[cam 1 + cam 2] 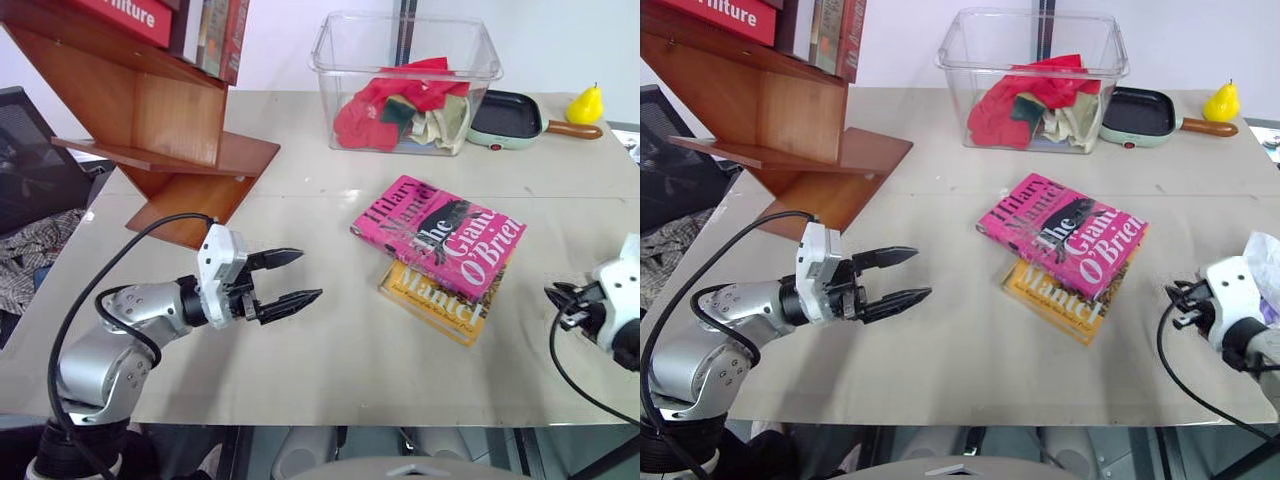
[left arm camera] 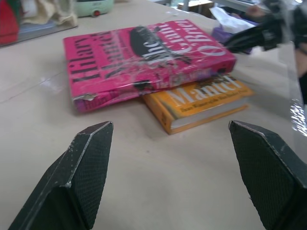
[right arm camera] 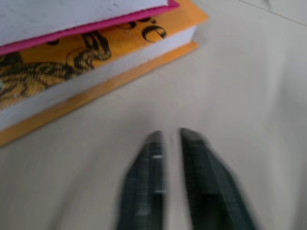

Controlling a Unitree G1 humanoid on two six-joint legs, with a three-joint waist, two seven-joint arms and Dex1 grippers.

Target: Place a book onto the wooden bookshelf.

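The book (image 1: 438,234) lies mid-frame on an orange book (image 1: 437,301); my left gripper (image 1: 297,277) is open, the right gripper (image 1: 1174,297) closed. I fear dragging both books together.

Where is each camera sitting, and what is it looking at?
Head eyes: high up, looking down at the table, pink book, wooden bookshelf; both arms show.
Left wrist: low, behind the open left gripper, facing the pink book's spine.
Right wrist: low, behind the shut right gripper, facing the orange book.
All views share the stacked books.
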